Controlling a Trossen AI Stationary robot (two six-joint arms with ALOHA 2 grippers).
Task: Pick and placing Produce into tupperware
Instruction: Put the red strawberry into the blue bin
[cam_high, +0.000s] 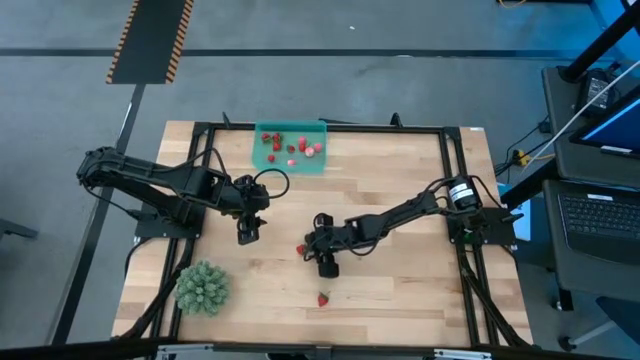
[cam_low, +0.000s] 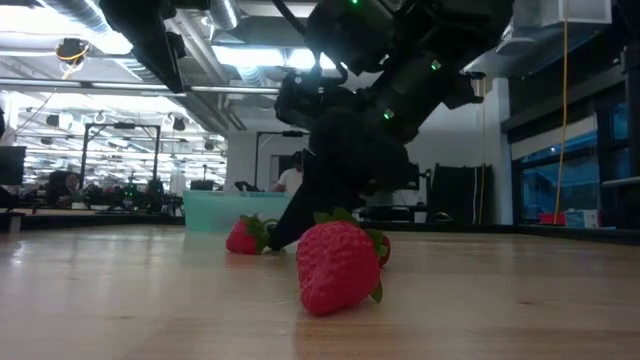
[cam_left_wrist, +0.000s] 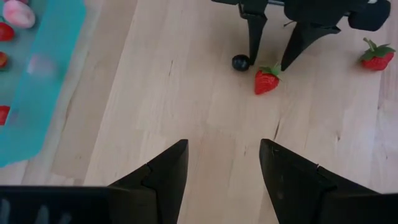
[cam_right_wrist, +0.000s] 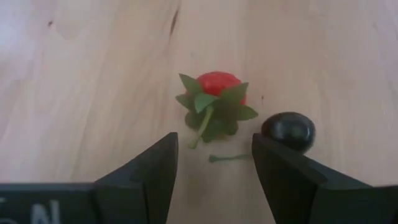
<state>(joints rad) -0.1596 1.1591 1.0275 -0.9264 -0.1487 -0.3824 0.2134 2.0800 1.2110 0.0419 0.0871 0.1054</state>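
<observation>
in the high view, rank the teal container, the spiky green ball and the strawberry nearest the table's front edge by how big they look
1. teal container
2. spiky green ball, somewhat smaller
3. strawberry, far smaller

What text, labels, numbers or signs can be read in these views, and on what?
"N": pale letter on the right tool housing, right wrist view; anything beside it is cut off.
Left tool housing: pale marks, too blurred to read.
Laptop screen: too small to read.
Striped floor strip: black-and-orange hazard stripes, no words.
</observation>
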